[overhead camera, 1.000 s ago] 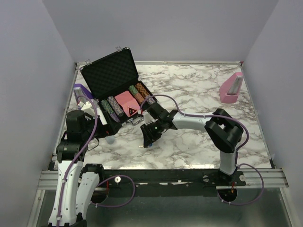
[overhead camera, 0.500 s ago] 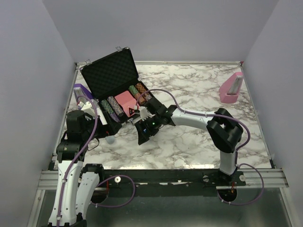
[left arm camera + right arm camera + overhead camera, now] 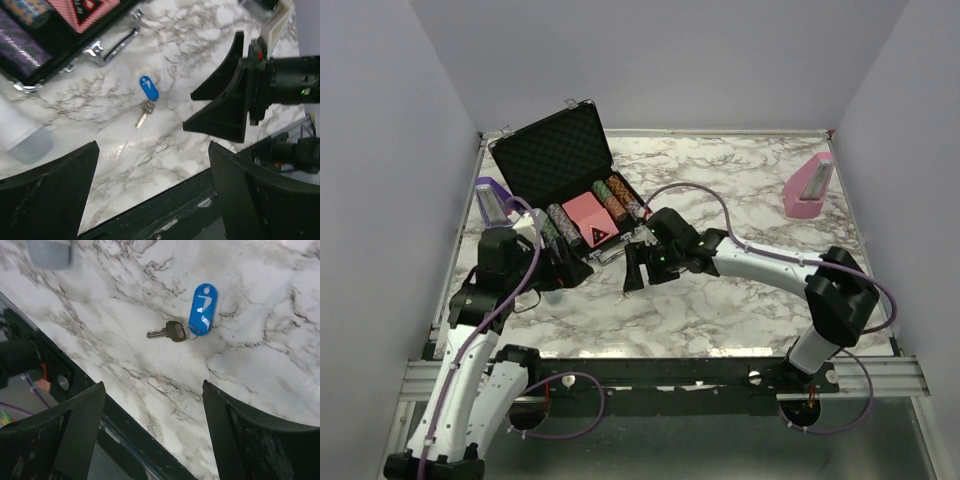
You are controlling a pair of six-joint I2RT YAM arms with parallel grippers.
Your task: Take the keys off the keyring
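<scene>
The keyring is a blue oval tag (image 3: 203, 308) with a pale mark and a thin metal ring (image 3: 189, 332). One small silver key (image 3: 165, 332) hangs on the ring. They lie flat on the marble table, and also show in the left wrist view as the tag (image 3: 148, 88) and the key (image 3: 143, 116). My left gripper (image 3: 152, 150) is open and empty, above and short of them. My right gripper (image 3: 153, 385) is open and empty, hovering just short of the key. In the top view the left gripper (image 3: 570, 270) and right gripper (image 3: 633, 272) face each other; the key shows small there, just below the right gripper's fingers.
An open black poker chip case (image 3: 560, 170) with chips and a red card box stands at the back left, its latch edge (image 3: 117, 45) close to the tag. A white cylinder (image 3: 25, 137) lies to the left. A pink object (image 3: 808, 188) is back right. The table's front edge (image 3: 130, 425) is near.
My left arm has shifted only slightly. My right arm has stretched out, its elbow moving right, and its gripper has lifted slightly back from the table's front.
</scene>
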